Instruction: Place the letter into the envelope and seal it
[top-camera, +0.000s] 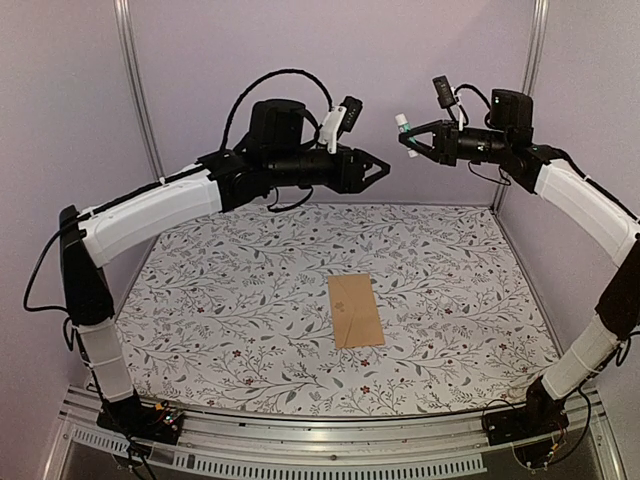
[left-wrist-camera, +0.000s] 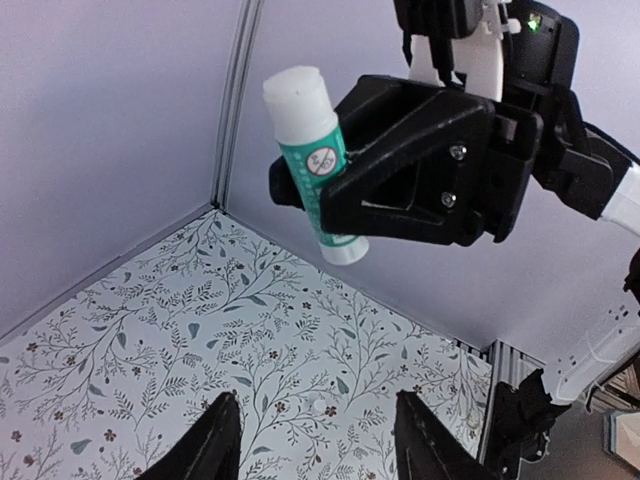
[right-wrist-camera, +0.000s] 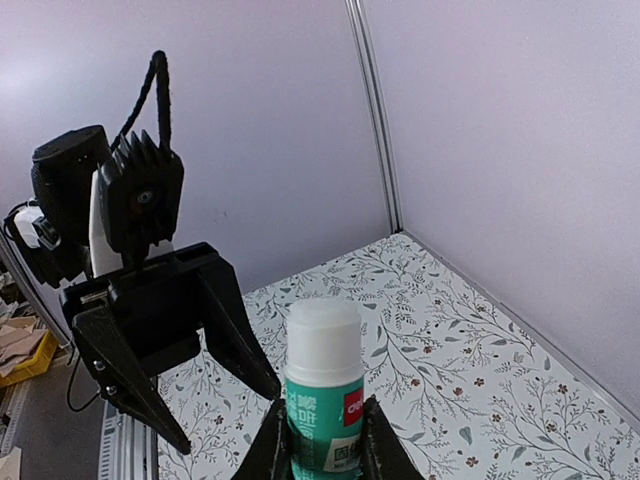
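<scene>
Top external view, from the near edge outward: both arm bases sit on the rail (top-camera: 330, 440), one toward each corner. Past it the floral mat (top-camera: 220, 300) runs back to the rear wall, with walls close along its left and right edges. The envelope (top-camera: 356, 311) lies flat just right of the mat's middle, its long edges running near to far. Bare mat surrounds it on all four sides, it is well apart from every border, and nothing touches it. Both arms reach high over the far part of the mat, so the room above the envelope is open. The left gripper (top-camera: 383, 170) points right, jaws spread and holding nothing. Facing it, near but apart, the right gripper (top-camera: 408, 146) pinches a glue stick (left-wrist-camera: 310, 150) around its green label, the white end standing clear of the fingers
</scene>
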